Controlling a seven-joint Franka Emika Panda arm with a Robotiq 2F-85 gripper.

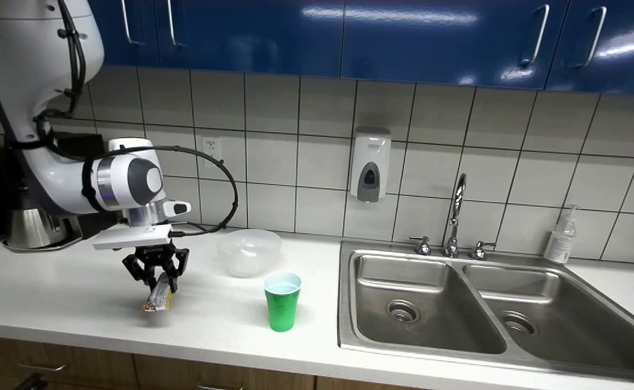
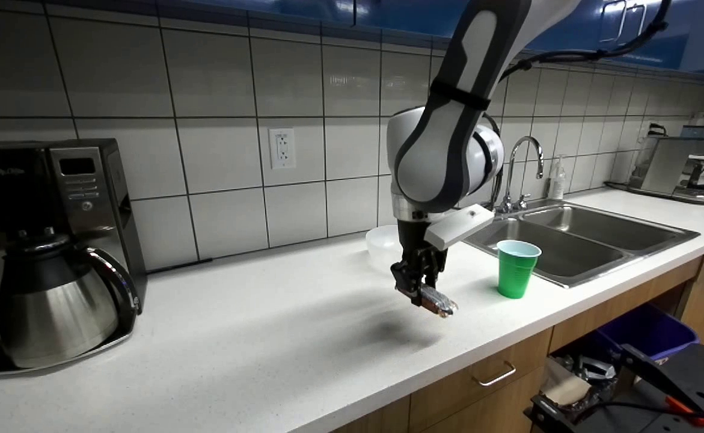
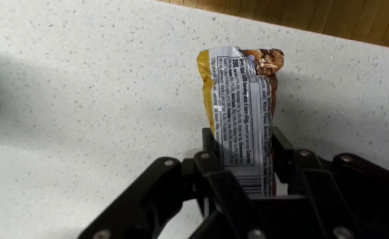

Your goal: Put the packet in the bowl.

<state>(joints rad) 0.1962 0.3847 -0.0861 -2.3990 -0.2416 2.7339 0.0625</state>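
Panda arm (image 1: 46,65) extends down from the upper left in an exterior view, its white links bent at the wrist so that the Robotiq gripper (image 1: 161,281) points down at the white countertop (image 1: 224,319). A black cable (image 1: 235,189) bows out from the wrist in a wide loop and ends beside the white housing (image 1: 132,235) above the gripper. In an exterior view the dark-edged link (image 2: 445,156) slants in from the upper right, with the gripper hanging upright below it.

The two fingers (image 3: 210,141) pinch a snack-bar packet (image 3: 241,109) across its narrow width, one on each long side. Its silvery-white printed face shows in the wrist view, with a yellow strip along one long edge and a brown food picture at a far corner. The far end juts past the fingertips toward the counter's edge. The packet is just above the countertop and tilts downward, away from the fingertips, in both exterior views.

The clear plastic bowl (image 1: 249,252) stands near the tiled wall (image 1: 270,206), apart from the packet. In an exterior view the gripper hides part of it. A green cup (image 1: 282,303) stands upright between the gripper and the steel sink (image 1: 345,303).
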